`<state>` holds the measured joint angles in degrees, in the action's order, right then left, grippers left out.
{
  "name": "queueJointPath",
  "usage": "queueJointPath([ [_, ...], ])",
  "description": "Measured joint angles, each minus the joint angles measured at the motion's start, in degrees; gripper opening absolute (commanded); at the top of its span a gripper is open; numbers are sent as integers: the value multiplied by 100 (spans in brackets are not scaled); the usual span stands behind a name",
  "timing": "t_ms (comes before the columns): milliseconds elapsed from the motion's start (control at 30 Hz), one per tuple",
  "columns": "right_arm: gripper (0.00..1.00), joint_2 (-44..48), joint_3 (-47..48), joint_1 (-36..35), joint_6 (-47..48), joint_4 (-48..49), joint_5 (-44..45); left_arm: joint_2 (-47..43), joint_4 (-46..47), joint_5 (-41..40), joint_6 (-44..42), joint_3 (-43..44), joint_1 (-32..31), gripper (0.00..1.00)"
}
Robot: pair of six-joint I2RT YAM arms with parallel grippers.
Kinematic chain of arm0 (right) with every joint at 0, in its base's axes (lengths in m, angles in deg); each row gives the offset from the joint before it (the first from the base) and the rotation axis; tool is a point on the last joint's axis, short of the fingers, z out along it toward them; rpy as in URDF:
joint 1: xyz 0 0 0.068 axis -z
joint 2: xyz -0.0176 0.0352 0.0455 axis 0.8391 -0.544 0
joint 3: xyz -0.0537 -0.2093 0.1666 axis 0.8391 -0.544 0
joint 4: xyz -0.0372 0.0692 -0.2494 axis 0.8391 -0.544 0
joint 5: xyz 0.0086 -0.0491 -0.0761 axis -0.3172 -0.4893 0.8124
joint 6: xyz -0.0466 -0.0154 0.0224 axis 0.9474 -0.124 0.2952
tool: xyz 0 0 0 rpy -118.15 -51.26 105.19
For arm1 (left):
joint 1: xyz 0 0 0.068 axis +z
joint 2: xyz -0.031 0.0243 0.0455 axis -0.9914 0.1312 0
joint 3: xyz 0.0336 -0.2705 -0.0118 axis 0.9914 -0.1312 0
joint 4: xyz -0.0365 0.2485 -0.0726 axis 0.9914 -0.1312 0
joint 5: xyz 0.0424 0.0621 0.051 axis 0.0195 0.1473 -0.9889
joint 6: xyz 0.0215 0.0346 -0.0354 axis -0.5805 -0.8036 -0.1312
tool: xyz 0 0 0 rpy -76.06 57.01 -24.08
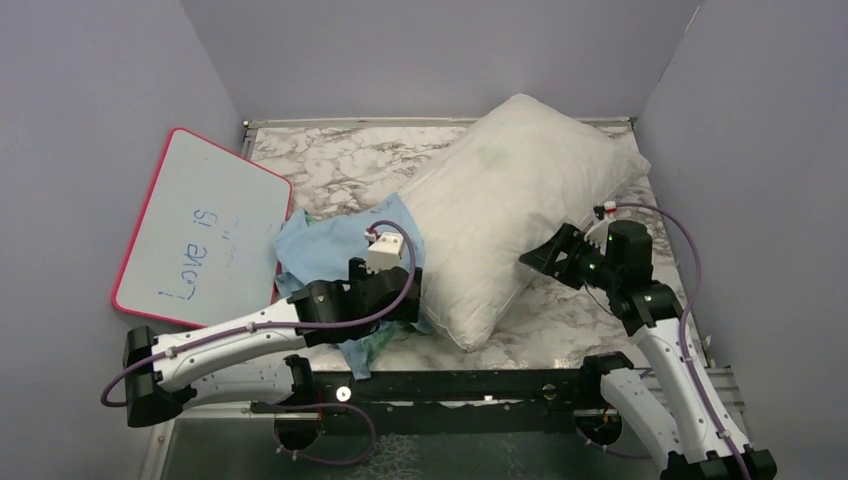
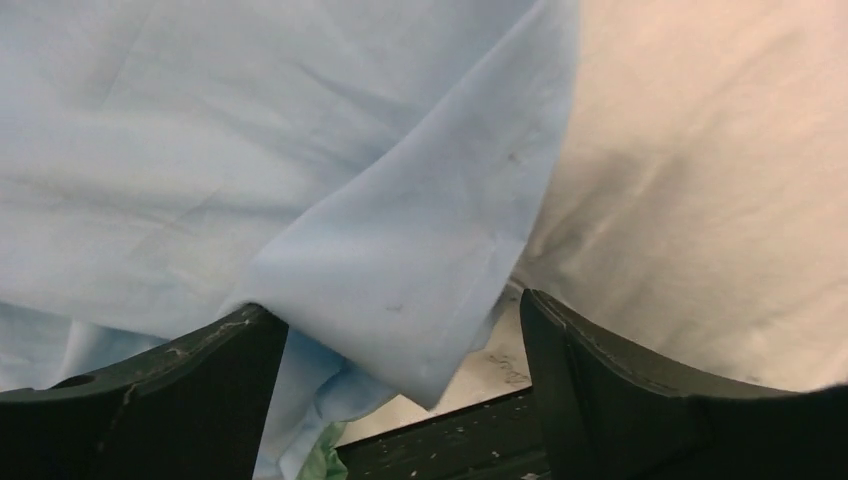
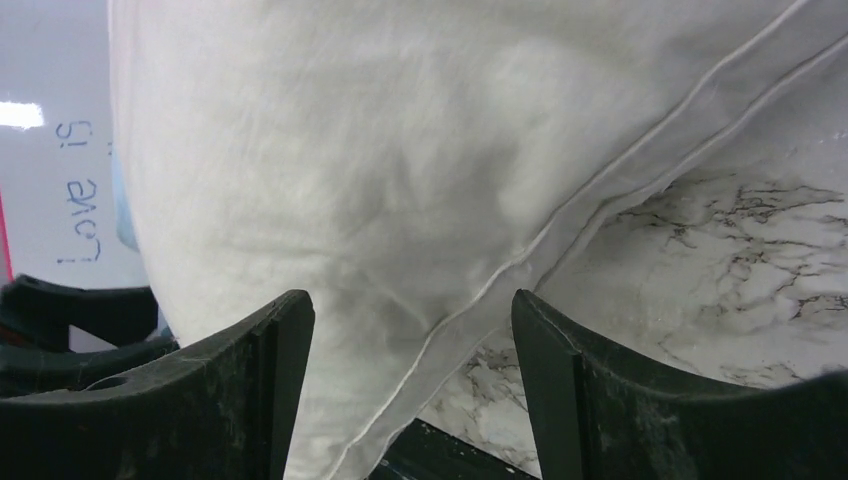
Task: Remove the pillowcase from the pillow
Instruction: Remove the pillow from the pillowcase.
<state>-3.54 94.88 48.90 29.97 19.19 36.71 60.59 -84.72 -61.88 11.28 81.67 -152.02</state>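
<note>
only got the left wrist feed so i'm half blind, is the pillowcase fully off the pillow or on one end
Observer: It looks off. From above, the pillow is bare white wherever it shows, and the pillowcase lies heaped against its left side.
Operator: where's the right gripper
Observer: The right gripper is at the pillow's near right edge. It is open, jaws apart around the seamed edge without pinching it.
Operator: anything left of the heap
Observer: A pink-rimmed whiteboard sits close beside it, with "Love is" written on it.
</note>
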Motion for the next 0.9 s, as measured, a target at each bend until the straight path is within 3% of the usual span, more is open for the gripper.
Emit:
queueJointPath([
  [200, 82, 601, -365, 0, -37, -129, -568, -332, 431, 420, -841, 481, 422, 97],
  [467, 87, 715, -472, 0, 33, -160, -1427, 481, 925, 1084, -1714, 802, 1596, 93],
  [533, 88, 686, -522, 0, 81, -155, -1631, 627, 1012, 1311, -1829, 800, 1888, 82],
  [667, 89, 597, -793, -4, 146, -127, -2081, 713, 1294, 1781, -1989, 647, 2428, 51],
  [833, 88, 295, -1032, -15, 216, -66, -2280, 505, 1576, 2092, -2015, 282, 2798, 5],
  [900, 88, 107, -1067, -17, 201, 87, -2326, 286, 1600, 2146, -2020, 125, 2940, 0],
])
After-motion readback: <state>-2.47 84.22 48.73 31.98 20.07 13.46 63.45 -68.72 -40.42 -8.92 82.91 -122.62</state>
